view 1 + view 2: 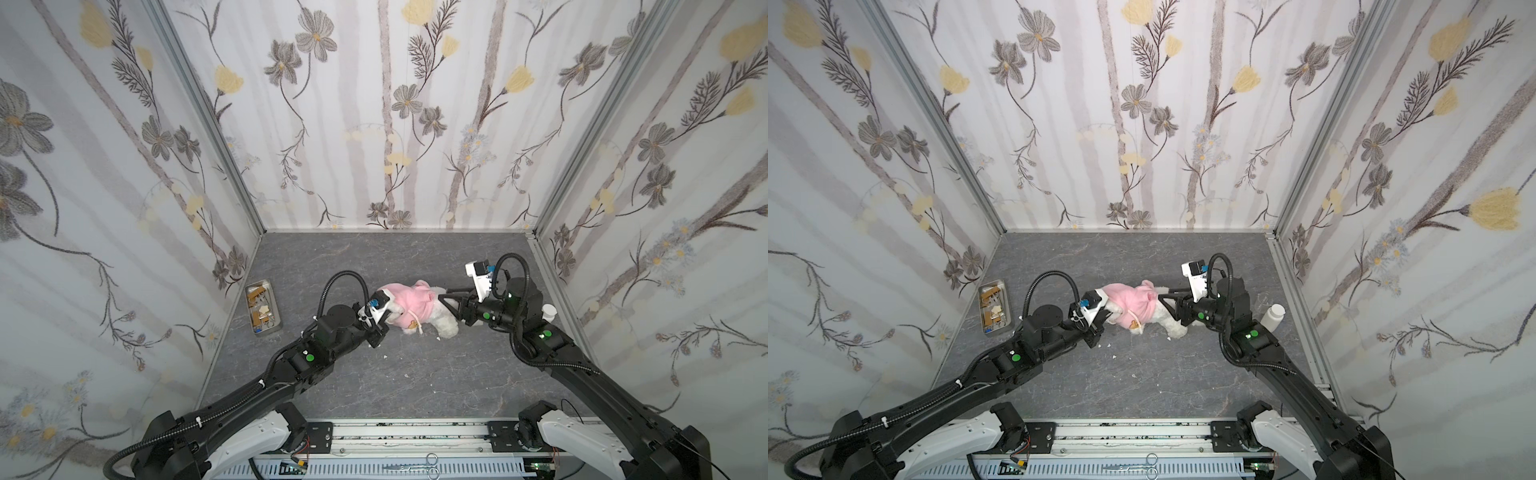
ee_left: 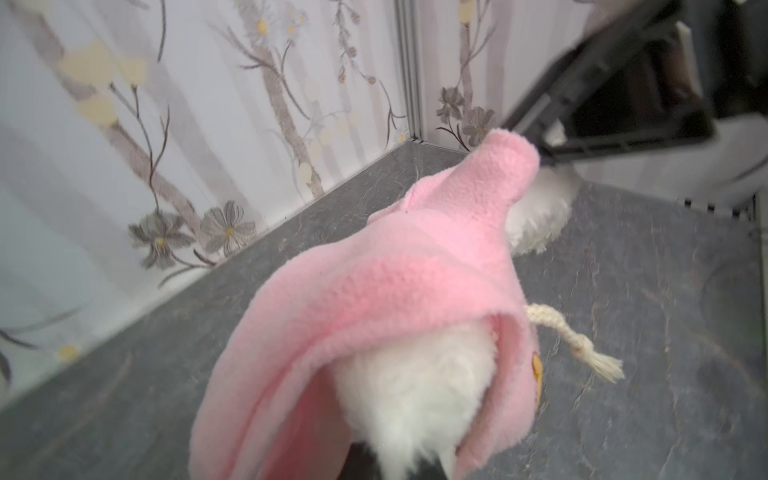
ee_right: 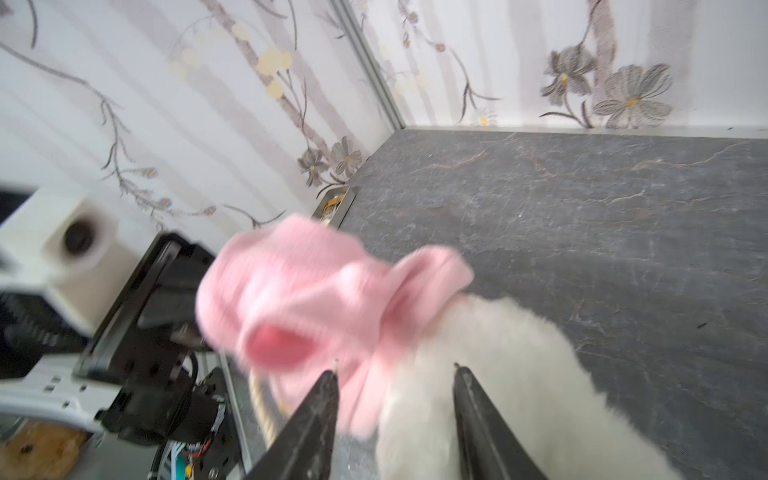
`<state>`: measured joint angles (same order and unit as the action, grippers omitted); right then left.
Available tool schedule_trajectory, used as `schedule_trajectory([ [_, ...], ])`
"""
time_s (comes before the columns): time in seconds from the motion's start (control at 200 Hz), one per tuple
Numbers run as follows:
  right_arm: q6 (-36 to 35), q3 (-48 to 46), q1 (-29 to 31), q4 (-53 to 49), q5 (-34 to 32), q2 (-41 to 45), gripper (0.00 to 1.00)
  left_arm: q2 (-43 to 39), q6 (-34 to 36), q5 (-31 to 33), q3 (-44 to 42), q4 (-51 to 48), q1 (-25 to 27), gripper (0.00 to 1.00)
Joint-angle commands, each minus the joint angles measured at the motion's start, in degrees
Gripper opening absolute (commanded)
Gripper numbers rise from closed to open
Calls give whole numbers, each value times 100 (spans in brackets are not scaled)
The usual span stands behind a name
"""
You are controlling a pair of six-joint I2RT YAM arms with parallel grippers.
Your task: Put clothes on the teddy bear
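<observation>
Held up above mid-tabletop [image 1: 415, 374], the teddy bear [image 1: 446, 326] has the pink hoodie [image 1: 415, 303] over its body. The left fingers [image 2: 358, 458], fully closed, pinch white fur inside the hoodie's opening, likely anchoring the bear. The right fingers [image 3: 324, 399] stand half apart astride its other end, gripping nothing.

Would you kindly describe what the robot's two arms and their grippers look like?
Both arms are black with white base covers. The left arm and right arm each carry round green lights and ribbed black cable hoses. White camera housings sit at the wrists. The right gripper has slim, tapered black fingers.
</observation>
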<state>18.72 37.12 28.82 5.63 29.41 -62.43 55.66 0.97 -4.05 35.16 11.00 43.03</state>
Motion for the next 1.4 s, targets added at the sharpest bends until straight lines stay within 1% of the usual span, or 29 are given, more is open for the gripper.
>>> schedule_trajectory([
  [0.0,-43,-566,344,896,-257,232,46,278,-3542,-788,119,186,-439,0],
  [0.06,285,-879,445,1334,-308,135,46,508,-4338,-1305,103,227,-666,0],
  [0.11,517,-981,487,1559,-359,-56,45,684,-4869,-1730,47,305,-821,0],
  [0.185,699,-939,578,1662,-351,-426,44,870,-5700,-2152,-76,426,-1012,0],
  [0.23,712,-921,665,1692,-396,-591,44,941,-6031,-2372,-153,584,-1073,0],
  [0.275,767,-939,729,1730,-583,-736,44,981,-6195,-2465,-194,634,-1109,0],
  [0.36,876,-988,730,1949,-651,-1115,45,1116,-6275,-2733,-236,684,-1182,0],
  [0.46,937,-907,722,2355,-315,-1659,43,1331,-6388,-3143,-315,768,-1316,0],
  [0.52,988,-850,688,2584,-51,-1962,42,1435,-6408,-3269,-380,814,-1381,0],
  [0.635,1156,-941,536,2924,204,-2266,42,1483,-6405,-3330,-483,841,-1476,0],
  [0.784,1291,-1120,533,3234,406,-2524,42,1492,-6399,-3371,-517,859,-1530,0],
  [0.879,1440,-1221,558,3585,583,-2671,38,1525,-6447,-3383,-528,859,-1538,0],
  [1.024,1487,-1220,619,3768,569,-2851,31,1492,-6490,-3374,-522,877,-1542,0],
  [1.079,1541,-1204,624,3872,574,-2862,24,1492,-6515,-3382,-509,877,-1543,0],
  [1.114,1593,-1194,619,3951,608,-3065,20,1483,-6554,-3376,-509,885,-1542,0],
  [1.149,1647,-1198,623,4033,627,-3098,14,1476,-6586,-3353,-508,879,-1543,0],
  [1.214,1697,-1247,606,3887,398,-3022,0,1391,-6747,-3128,-571,885,-1543,0],
  [1.264,1675,-1311,577,3561,121,-2935,0,1283,-6948,-2888,-685,876,-1553,0],
  [1.279,1672,-1330,555,3422,13,-2758,0,1244,-7014,-2808,-714,877,-1558,0],
  [1.329,1670,-1418,503,3012,-321,-2547,0,1124,-7235,-2555,-847,876,-1584,0],
  [1.394,1744,-1603,455,2595,-779,-2274,0,1079,-7503,-2405,-994,876,-1609,0],
])
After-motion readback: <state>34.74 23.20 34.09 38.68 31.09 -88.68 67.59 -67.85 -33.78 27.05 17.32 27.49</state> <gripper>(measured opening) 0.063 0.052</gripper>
